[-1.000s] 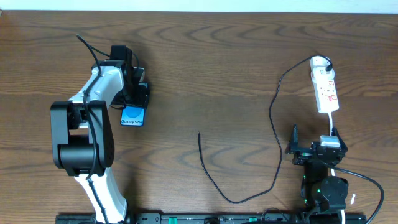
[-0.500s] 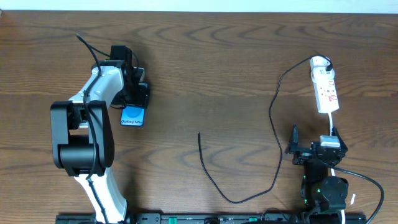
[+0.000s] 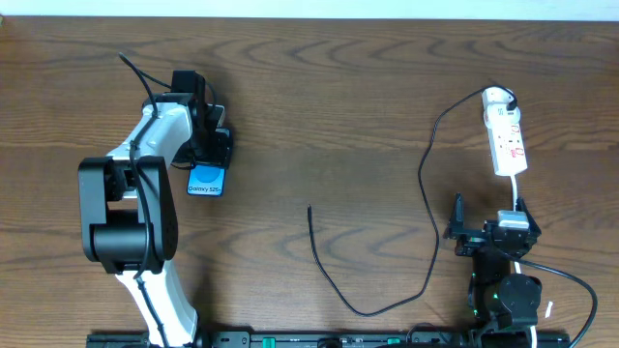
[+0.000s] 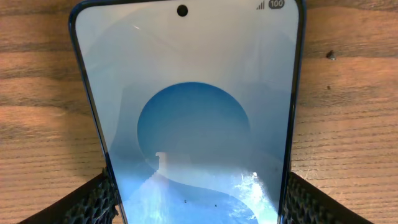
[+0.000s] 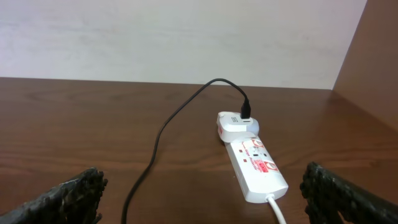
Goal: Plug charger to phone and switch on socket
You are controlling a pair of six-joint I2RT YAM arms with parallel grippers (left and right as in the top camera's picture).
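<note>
The phone [image 3: 205, 181], blue-screened with dark "Galaxy S25" text, is at the left of the table. My left gripper [image 3: 208, 159] reaches over its far end. In the left wrist view the phone [image 4: 193, 124] fills the frame and my left gripper [image 4: 196, 208] is shut on it, a pad against each long edge. The socket [image 3: 507, 135] lies at the far right. The charger [image 3: 423, 184] runs from a white adapter at the socket's far end and loops round to its plug tip [image 3: 309, 209] mid-table. My right gripper [image 3: 490, 217] stands open in front of the socket [image 5: 256, 168], apart from it.
The socket's white cord [image 3: 517, 188] runs back toward my right arm's base. In the right wrist view the charger cable [image 5: 163, 134] crosses the wood left of the socket, and a pale wall [image 5: 186, 37] closes the table's far side.
</note>
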